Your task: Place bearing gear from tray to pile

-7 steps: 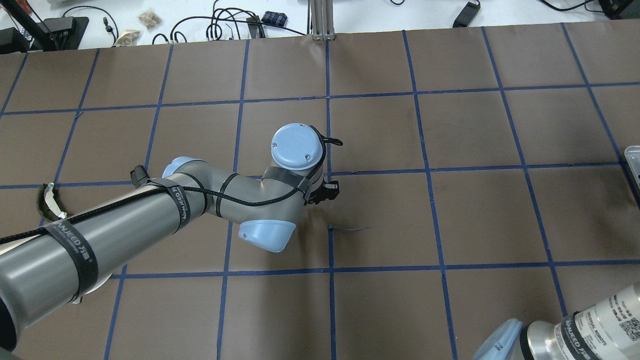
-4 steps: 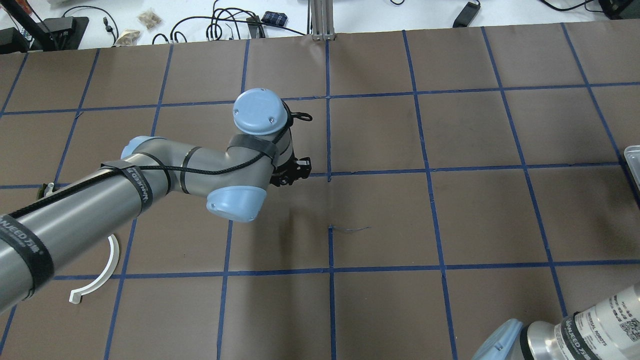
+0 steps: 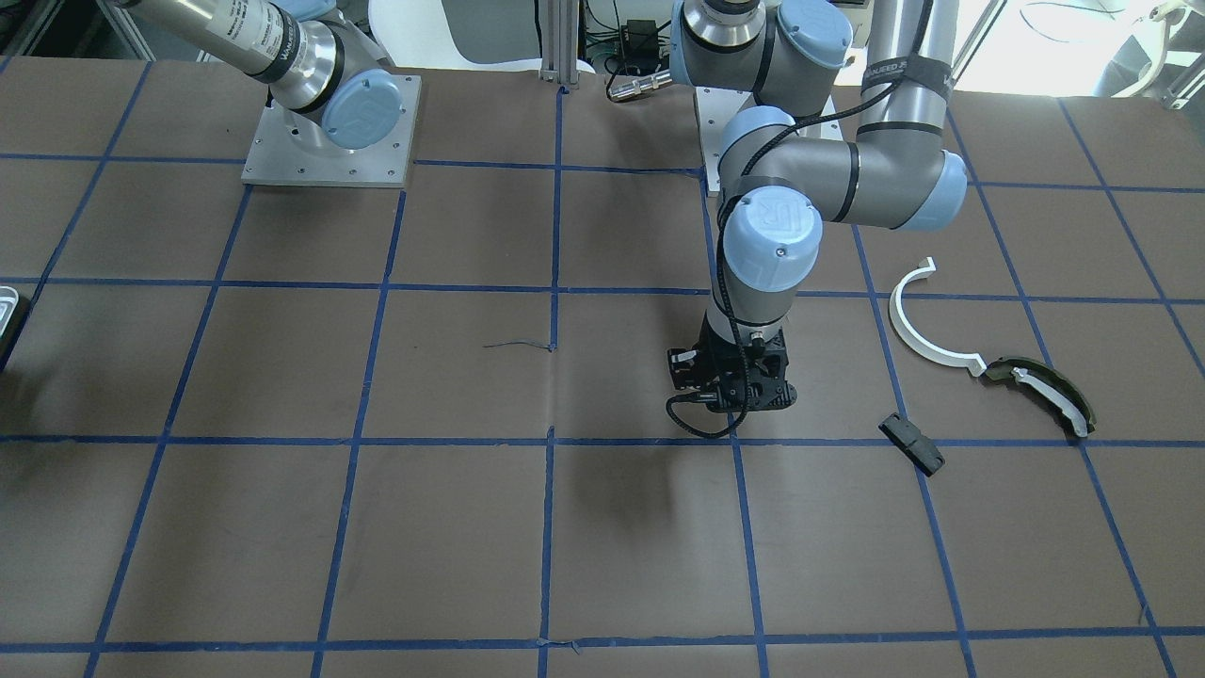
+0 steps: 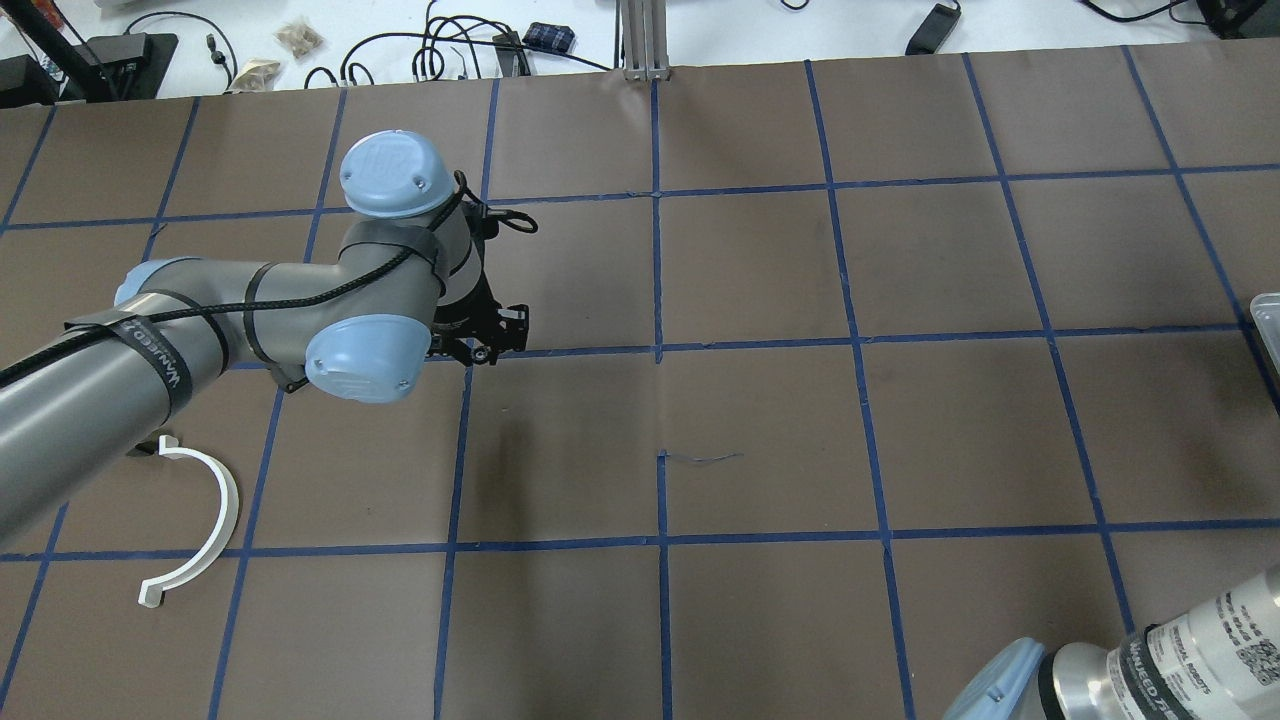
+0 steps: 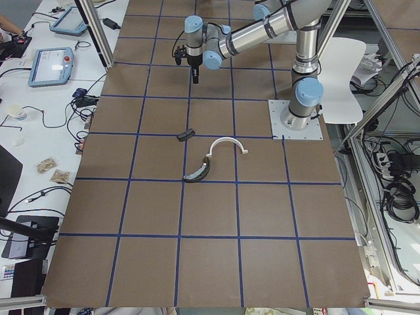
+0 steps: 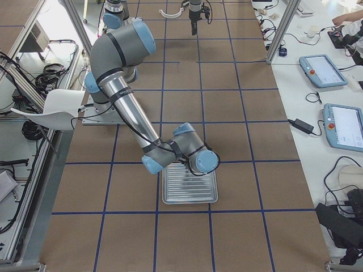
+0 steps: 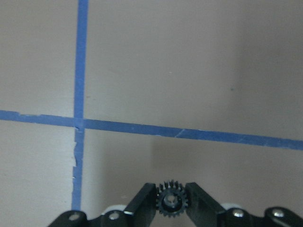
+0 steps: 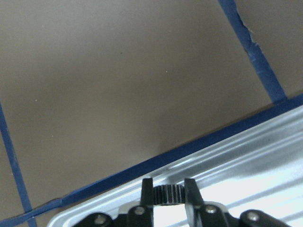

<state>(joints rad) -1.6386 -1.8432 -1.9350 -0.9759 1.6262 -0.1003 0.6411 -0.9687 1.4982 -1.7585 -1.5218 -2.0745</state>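
Left claw (image 7: 171,191) hangs above the bare table (image 7: 189,71), pinched tight on a small black gear (image 7: 172,202), its teeth showing between the fingers (image 7: 144,204). Off to that claw's left, apart from it, lies the pile: black block (image 3: 911,443) nearest, then white half-ring (image 4: 233,503) and dark curved piece (image 3: 1048,389). Right claw (image 8: 168,185) grips a second gear (image 8: 168,194) just over the tray (image 8: 265,151) edge.

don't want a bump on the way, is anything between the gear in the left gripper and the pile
Nothing visible. The left gripper holds the gear above bare mat, and only open mat lies between it and the pile: black block, white half-ring, olive curved piece.
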